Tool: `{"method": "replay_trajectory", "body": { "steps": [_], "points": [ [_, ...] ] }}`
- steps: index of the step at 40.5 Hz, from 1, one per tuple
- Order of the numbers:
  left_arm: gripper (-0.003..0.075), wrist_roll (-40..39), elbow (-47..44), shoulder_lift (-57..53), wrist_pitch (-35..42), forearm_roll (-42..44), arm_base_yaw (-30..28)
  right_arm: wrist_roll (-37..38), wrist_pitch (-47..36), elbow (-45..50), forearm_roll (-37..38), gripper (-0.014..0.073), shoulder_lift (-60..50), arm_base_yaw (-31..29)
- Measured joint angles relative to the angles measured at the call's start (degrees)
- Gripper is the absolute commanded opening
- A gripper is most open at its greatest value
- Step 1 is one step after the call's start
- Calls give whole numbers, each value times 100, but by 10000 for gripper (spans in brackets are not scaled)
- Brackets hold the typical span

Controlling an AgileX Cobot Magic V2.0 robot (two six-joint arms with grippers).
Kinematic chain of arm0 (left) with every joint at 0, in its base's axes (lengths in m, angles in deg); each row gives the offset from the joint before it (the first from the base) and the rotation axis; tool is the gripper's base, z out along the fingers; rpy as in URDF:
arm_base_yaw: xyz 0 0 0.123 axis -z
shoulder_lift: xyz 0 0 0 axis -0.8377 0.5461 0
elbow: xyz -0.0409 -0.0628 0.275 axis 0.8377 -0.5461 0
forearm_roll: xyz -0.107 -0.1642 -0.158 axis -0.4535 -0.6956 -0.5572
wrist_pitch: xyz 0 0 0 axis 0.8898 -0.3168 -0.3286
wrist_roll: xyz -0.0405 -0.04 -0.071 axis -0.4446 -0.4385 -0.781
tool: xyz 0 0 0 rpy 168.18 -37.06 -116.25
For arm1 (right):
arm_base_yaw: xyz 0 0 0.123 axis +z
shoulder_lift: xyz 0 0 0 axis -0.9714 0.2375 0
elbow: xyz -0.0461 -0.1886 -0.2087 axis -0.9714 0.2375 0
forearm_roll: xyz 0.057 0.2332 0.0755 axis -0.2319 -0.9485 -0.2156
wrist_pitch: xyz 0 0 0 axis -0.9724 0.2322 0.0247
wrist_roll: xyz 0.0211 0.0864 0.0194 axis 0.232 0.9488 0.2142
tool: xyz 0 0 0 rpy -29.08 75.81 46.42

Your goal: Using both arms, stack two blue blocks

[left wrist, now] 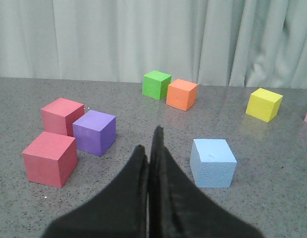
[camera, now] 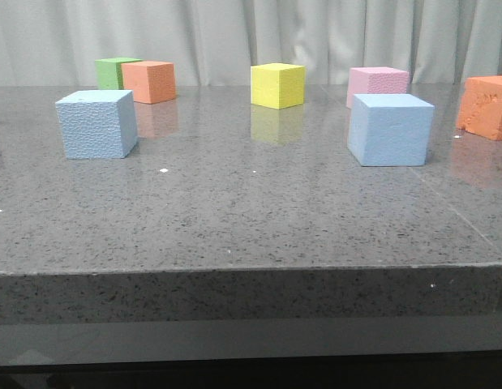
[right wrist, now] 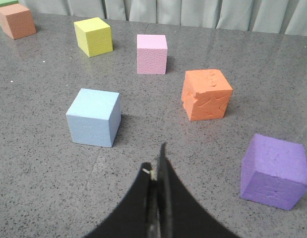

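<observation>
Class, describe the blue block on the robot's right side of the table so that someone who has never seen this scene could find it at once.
Start at the grey speckled table and look to the robot's right half. There a pale blue cube stands just in front of a pink cube, with a battered orange cube further right. It alone there is blue, and looks larger than the pink one.

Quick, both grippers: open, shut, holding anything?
Left gripper: shut, holding nothing.
Right gripper: shut, holding nothing.
</observation>
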Motion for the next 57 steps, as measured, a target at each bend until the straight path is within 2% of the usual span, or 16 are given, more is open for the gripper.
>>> {"method": "replay_trajectory", "body": {
  "steps": [10,12,15,17,19,21,23,25,27,57],
  "points": [
    [-20,0,0,0,0,0,0,0,29,0,0,-60,0,0],
    [-17,0,0,0,0,0,0,0,-2,0,0,-20,0,0],
    [19,0,0,0,0,0,0,80,-23,0,-38,124,0,0],
    [88,0,0,0,0,0,0,105,-44,0,-61,250,0,0],
    [203,0,-10,0,0,12,0,107,-62,0,-83,386,0,0],
    [323,0,-10,0,0,72,0,118,-62,0,-80,474,0,0],
    [459,0,-10,0,0,151,0,118,-71,0,-86,526,0,0],
    [550,0,-10,0,0,241,0,118,-71,0,-86,544,0,0],
    [600,0,-10,0,0,282,0,118,-71,0,-86,542,0,0],
    [606,0,-10,0,0,328,0,130,-228,0,-107,542,0,0]
  ]
}}
